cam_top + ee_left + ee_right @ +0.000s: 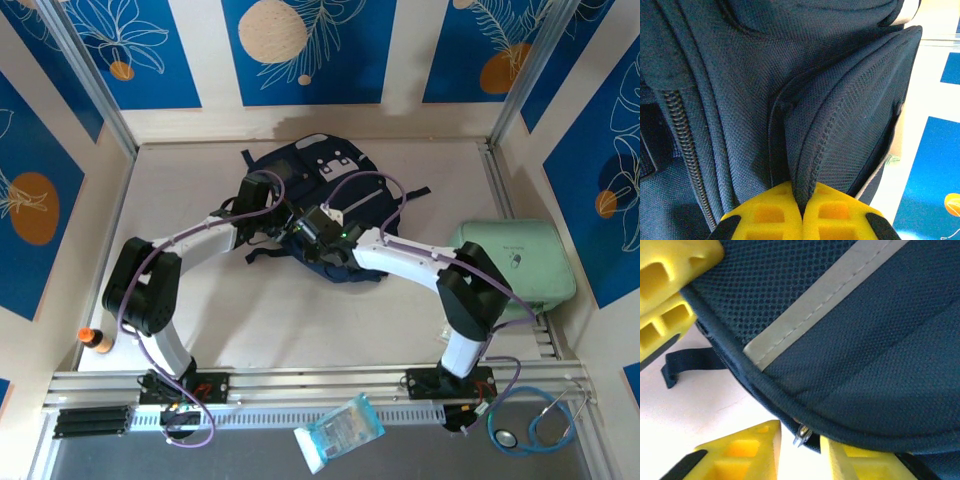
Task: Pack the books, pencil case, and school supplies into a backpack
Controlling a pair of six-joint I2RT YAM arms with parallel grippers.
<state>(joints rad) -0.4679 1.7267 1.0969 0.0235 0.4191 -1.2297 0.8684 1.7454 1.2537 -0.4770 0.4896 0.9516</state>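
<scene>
Backpack [310,190], navy, on bench [300,320]: left gripper [802,194] clenched on pocket fold [840,130], presumably anchoring it; right gripper [799,442], jaws apart astride zip pull [801,432], presumably to unzip.

Navy mesh-weave backpack [290,165] with pale stripe [825,300], mint-green case [520,265], blue leaf-patterned walls [100,50], seemingly white patches [330,160].

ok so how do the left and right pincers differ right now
The left pincer is shut, the right pincer open. The left pincer pinches a fold of the backpack; the right pincer straddles its piped edge, a zip pull in the gap. Both have yellow fingers.
</scene>
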